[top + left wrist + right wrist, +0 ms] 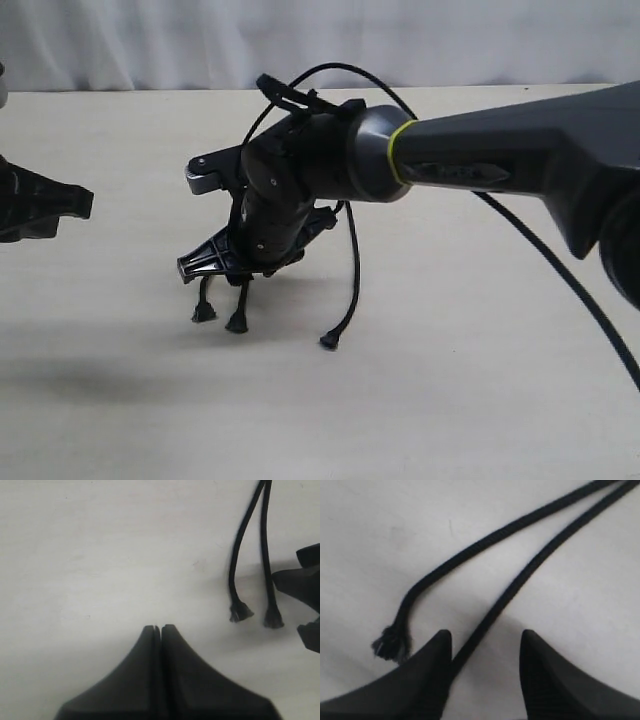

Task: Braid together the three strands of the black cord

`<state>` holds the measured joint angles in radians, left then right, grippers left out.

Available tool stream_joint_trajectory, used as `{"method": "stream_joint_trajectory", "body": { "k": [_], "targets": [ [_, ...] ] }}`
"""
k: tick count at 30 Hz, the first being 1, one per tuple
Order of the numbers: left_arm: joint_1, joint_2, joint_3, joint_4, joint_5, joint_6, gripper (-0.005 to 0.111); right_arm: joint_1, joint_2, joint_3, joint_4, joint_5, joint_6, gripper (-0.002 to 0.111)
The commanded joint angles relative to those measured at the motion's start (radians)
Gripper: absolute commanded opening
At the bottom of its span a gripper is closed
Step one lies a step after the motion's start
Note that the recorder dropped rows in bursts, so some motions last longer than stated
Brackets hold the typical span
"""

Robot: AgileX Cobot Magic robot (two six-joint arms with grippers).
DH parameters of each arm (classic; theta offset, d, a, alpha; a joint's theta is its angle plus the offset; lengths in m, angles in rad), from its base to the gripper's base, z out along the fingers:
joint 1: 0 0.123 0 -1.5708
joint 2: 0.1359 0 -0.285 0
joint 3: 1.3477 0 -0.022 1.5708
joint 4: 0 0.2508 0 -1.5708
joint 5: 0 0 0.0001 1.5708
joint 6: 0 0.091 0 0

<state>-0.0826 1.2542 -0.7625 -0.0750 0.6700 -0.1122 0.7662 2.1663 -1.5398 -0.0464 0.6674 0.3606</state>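
Strands matte black; table pale beige; arm dark grey, yellow-green ring; backdrop white.

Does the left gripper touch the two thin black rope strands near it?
Apart. In the left wrist view, the black left gripper is shut, and bare pale table lies between it and both thin black rope strands.

Looks like a robotics lab: bare pale tabletop, white curtain backdrop, grey robot arm.

Left tool closed, right tool parted.
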Motion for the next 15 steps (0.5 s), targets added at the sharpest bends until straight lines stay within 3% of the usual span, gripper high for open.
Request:
{"method": "stream_joint_trajectory", "body": {
  "k": [1, 10, 14, 15],
  "targets": [
    [-0.006, -0.001, -0.010, -0.015, -0.020, -0.008, 0.000, 0.016, 0.035, -0.006, -0.067, 0.011, 0.100, 0.042],
    [-0.006, -0.001, -0.010, -0.015, -0.020, -0.008, 0.000, 0.050, 0.088, -0.055, -0.152, 0.046, 0.171, 0.041],
    [-0.006, -0.001, -0.010, -0.015, -0.015, -0.008, 0.000, 0.050, 0.118, -0.088, -0.241, 0.204, 0.174, 0.021],
    [-0.006, -0.001, -0.010, -0.015, -0.015, -0.008, 0.000, 0.050, 0.118, -0.088, -0.261, 0.227, 0.170, 0.011]
  ]
}}
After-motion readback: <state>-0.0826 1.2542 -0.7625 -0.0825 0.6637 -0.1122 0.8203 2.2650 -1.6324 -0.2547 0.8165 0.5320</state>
